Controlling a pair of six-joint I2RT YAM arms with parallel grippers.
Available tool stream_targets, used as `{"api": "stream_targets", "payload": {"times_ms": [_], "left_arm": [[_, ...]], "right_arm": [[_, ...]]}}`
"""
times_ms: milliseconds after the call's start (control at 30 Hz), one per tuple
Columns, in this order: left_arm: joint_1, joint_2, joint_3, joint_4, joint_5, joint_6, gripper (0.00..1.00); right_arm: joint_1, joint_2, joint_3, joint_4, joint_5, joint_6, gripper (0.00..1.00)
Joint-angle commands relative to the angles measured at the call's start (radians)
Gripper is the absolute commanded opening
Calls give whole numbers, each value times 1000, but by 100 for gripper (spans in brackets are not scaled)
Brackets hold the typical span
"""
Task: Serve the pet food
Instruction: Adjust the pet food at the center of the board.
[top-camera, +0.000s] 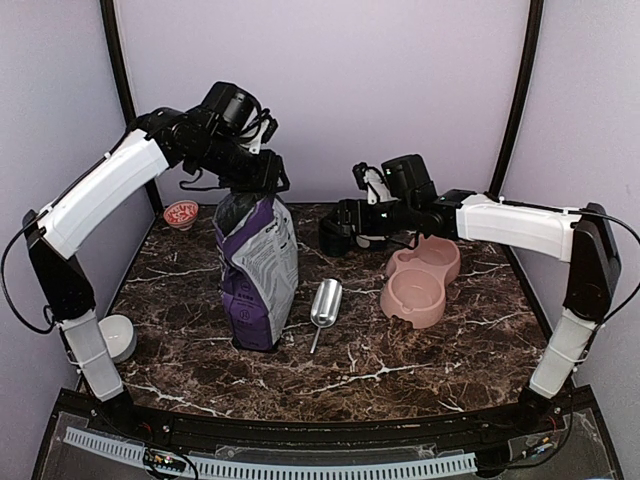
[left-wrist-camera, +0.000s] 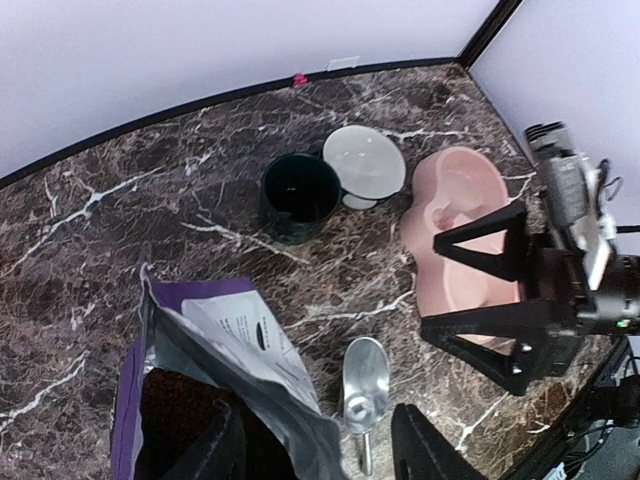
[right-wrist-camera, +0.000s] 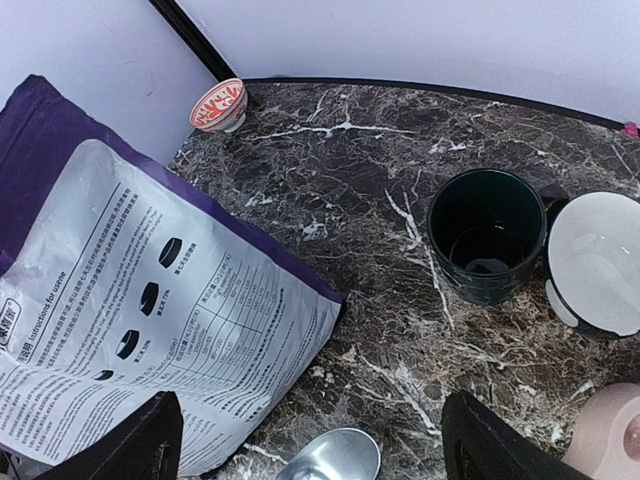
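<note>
The bag (left-wrist-camera: 232, 345) pokes up inside my left claw (left-wrist-camera: 315, 420), half open; my right claw (right-wrist-camera: 310, 420) is wide open, empty.

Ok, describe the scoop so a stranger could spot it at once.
Find the tall purple-and-grey bag standing left of centre on the marble table. Between it and the pink double bowl lies the scoop. It is the only shiny metal thing there, its thin handle pointing toward the arm bases.

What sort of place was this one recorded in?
Probably a staged robot test booth, not a home: plain lilac walls close in a marble-patterned table, set with pet-feeding props, a purple bag and pink double bowl.
</note>
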Motion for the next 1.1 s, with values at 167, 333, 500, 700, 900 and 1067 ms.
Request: {"api": "stream_targets", "payload": {"times_ms": [167,333,500,700,900,1067], "left_arm": [[-44,149,207,-208,-177,22,45],[-58,191,256,-266,-264,21,15],[-59,177,262,-215,-208,25,0],[-50,33,117,87,-38,23,0],[-8,-204,-266,509,57,-42,0],[44,-308,-454,680,146,-93,0]], "right_arm": [[-9,-1,12,30,10,-15,90],[-9,3,17,22,9,-19,90],[-12,3,6,28,14,-19,90],[-15,10,-2,70,-30,0,90],[-16,24,-3,87,-60,12,90],[-16,36,-8,104,-85,20,90]]}}
